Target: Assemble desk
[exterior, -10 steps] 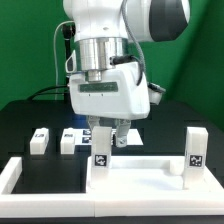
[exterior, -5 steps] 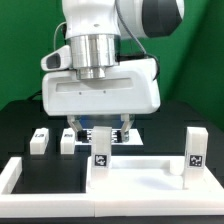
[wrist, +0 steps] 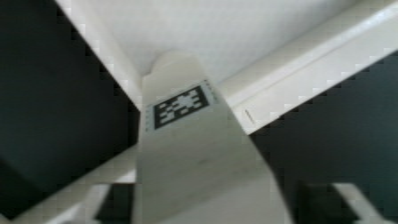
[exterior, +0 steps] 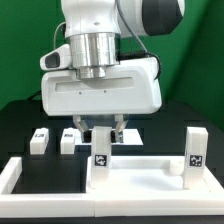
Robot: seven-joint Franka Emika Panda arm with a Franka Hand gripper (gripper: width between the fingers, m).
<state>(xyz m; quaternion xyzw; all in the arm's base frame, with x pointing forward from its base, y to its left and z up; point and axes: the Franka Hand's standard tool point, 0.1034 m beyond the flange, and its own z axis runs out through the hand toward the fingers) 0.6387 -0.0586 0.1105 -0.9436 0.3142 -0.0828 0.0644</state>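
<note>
The desk top (exterior: 140,176) lies upside down at the front, a white tray with a raised rim. Two white tagged legs stand upright on it, one at its left corner (exterior: 101,152) and one at its right corner (exterior: 196,150). My gripper (exterior: 103,130) hangs straight over the left leg, fingers pointing down on either side of its upper end. In the wrist view that leg (wrist: 187,150) fills the space between my fingers (wrist: 103,205), with a dark gap on each side. The jaws are open, touching nothing that I can see.
Two more small white legs (exterior: 39,141) (exterior: 68,141) lie loose on the black table at the exterior view's left. A long low white border frame (exterior: 18,176) runs along the front and left. A green backdrop closes off the rear.
The hand has turned square to the camera and settled over the left leg. In the last half second its fingers have drawn closer together around the leg's top.
</note>
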